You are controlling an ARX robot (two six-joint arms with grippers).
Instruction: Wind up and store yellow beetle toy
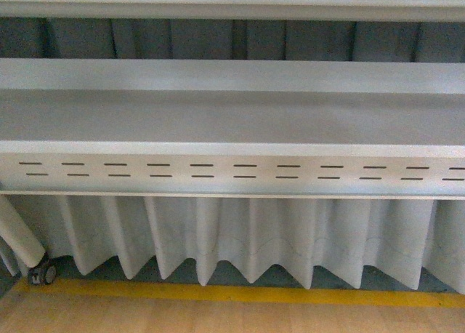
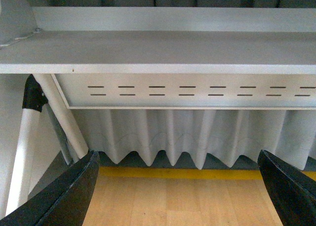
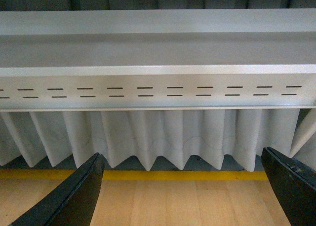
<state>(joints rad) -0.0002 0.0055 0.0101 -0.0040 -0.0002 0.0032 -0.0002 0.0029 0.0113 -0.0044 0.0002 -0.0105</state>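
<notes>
The yellow beetle toy is out of view in every frame. My left gripper (image 2: pixel 180 186) is open and empty, its two black fingers (image 2: pixel 69 196) spread wide above the wooden floor. My right gripper (image 3: pixel 182 189) is open and empty too, with black fingers (image 3: pixel 74 199) far apart over the same floor. Neither arm shows in the front view.
A white shelf unit (image 1: pixel 232 115) with a slotted front panel (image 1: pixel 240 171) faces me. A pleated white curtain (image 1: pixel 240 238) hangs below it, above a yellow floor line (image 1: pixel 240 294) and wooden floor (image 1: pixel 218 317). A white leg with a castor (image 1: pixel 42 273) stands at the left.
</notes>
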